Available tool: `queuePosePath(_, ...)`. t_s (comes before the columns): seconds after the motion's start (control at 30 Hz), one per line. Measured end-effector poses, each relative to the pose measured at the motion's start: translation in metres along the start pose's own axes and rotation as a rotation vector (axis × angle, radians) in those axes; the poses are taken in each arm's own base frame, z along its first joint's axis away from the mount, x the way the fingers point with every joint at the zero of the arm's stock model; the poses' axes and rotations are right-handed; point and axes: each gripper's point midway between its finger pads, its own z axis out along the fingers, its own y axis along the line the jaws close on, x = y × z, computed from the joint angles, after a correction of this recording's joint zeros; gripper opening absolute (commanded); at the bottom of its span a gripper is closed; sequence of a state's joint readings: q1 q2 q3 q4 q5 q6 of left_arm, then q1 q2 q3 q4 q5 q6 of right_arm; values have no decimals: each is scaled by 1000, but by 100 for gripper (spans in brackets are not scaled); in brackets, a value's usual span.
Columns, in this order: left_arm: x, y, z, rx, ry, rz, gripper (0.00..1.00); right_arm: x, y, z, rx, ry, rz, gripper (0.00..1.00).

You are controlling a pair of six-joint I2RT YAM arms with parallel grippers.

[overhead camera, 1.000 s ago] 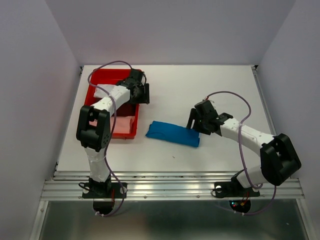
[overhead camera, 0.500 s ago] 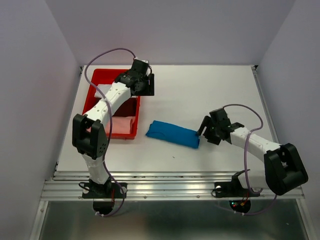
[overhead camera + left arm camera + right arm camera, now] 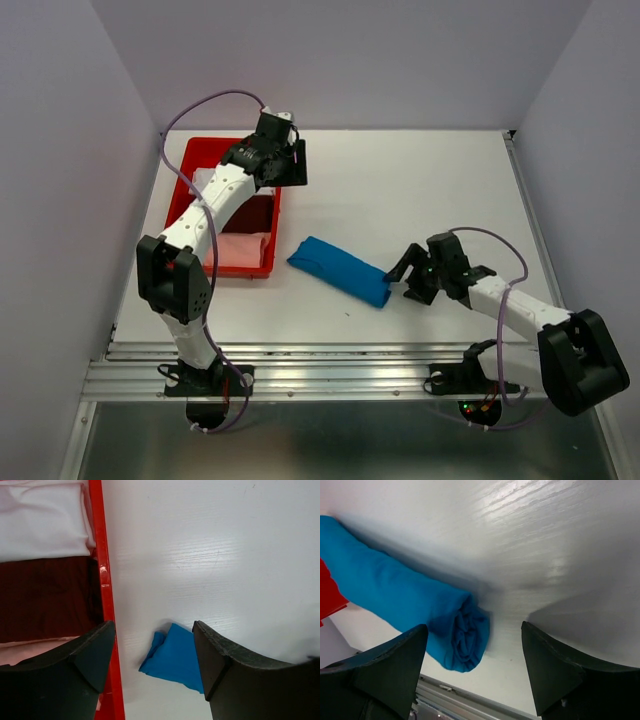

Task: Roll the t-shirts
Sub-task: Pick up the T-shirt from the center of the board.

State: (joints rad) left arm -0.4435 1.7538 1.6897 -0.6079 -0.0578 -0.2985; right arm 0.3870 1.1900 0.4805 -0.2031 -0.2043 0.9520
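Fingers [image 3: 390,670] spread on right gripper [image 3: 406,281] and left gripper [image 3: 294,166], both empty; rolled blue t-shirt [image 3: 335,268] lies at right's nine o'clock. Best to back off level, sparing its coiled end.

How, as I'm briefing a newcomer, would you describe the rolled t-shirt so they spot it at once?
On the white table, find the red tray at the left. Just right of it lies the bright blue t-shirt, the only one rolled into a tube and outside the tray; the white t-shirt, maroon t-shirt and pink t-shirt lie folded inside.
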Motion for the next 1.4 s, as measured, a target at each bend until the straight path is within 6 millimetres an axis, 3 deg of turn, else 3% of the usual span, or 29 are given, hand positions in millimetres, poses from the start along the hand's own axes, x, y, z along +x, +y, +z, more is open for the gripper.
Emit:
queuePosePath(0.23, 3, -1, 2, 5, 11, -2, 74, -6, 20, -19, -95, -48, -10, 86)
queuePosePath(0.43, 7, 0, 9, 1, 30, 0, 74, 1, 26, -21, -125, -10, 17, 87)
queuePosePath(0.77, 13, -2, 15, 11, 52, 8, 73, 30, 16, 3, -131, 135, 92, 86)
queuePosePath(0.9, 14, -2, 16, 11, 57, 14, 74, 35, 24, 6, -161, 153, 79, 73)
queuePosePath(1.1, 16, -1, 16, 9, 63, 18, 74, 33, 19, 10, -137, 125, 105, 56)
queuePosePath(1.4, 16, -3, 15, 21, 68, 17, 74, 22, 12, 15, -99, 59, 116, 14)
